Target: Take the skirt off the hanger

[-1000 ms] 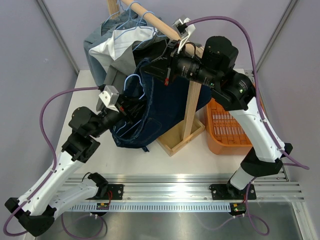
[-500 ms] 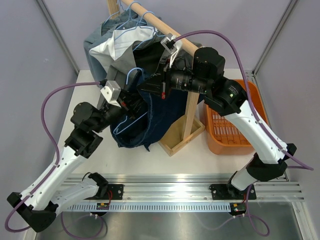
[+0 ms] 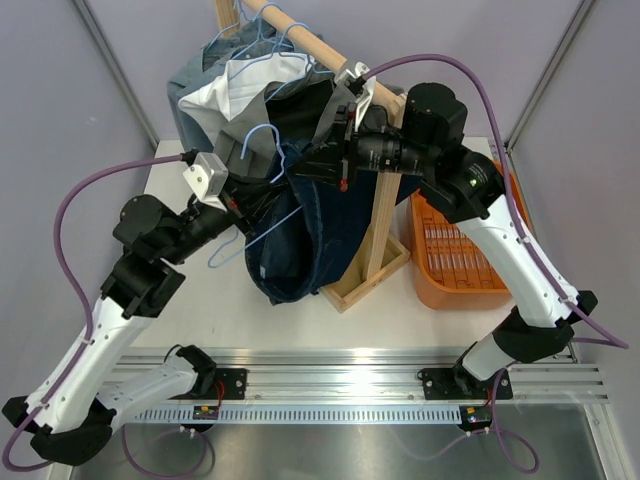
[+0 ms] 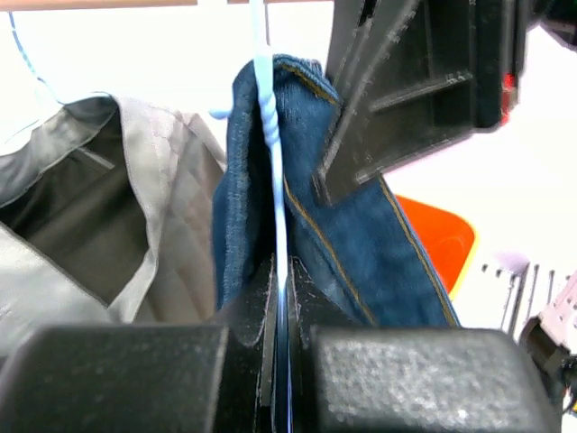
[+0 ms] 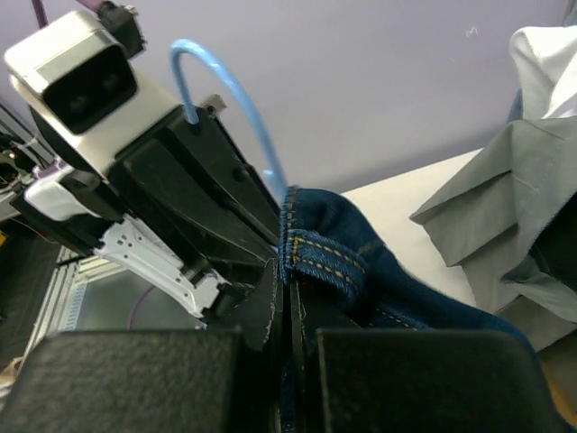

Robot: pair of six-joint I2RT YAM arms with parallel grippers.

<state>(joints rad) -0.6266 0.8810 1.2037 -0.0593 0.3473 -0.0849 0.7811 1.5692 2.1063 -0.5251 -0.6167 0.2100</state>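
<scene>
1. Pale purple walls close in a white surface (image 3: 400, 310). A wooden rail (image 3: 320, 45) crosses the back, with grey and white garments (image 3: 225, 100) hanging from it.
2. On the left, the left tool (image 4: 281, 280) is clamped shut on the thin light-blue wire of the hanger (image 4: 273, 153). The hanger's hook points upward, in the air.
3. Just right of that, the dark blue denim skirt (image 3: 300, 240) hangs in mid-air between the two arms. Its top edge is level with the tools and its lower end droops toward the surface. The hanger's wire lies against the skirt's left side. I cannot tell whether the wire is still inside the waistband.
4. The right tool (image 5: 287, 298) reaches in from the right. It is pinched shut on the stitched waistband, close to the left tool.
5. Behind the skirt, an upright wooden post (image 3: 385, 220) stands in a shallow wooden base (image 3: 365, 285).
6. Farthest right, an orange basket (image 3: 460, 270) sits on the surface beside that base.
</scene>
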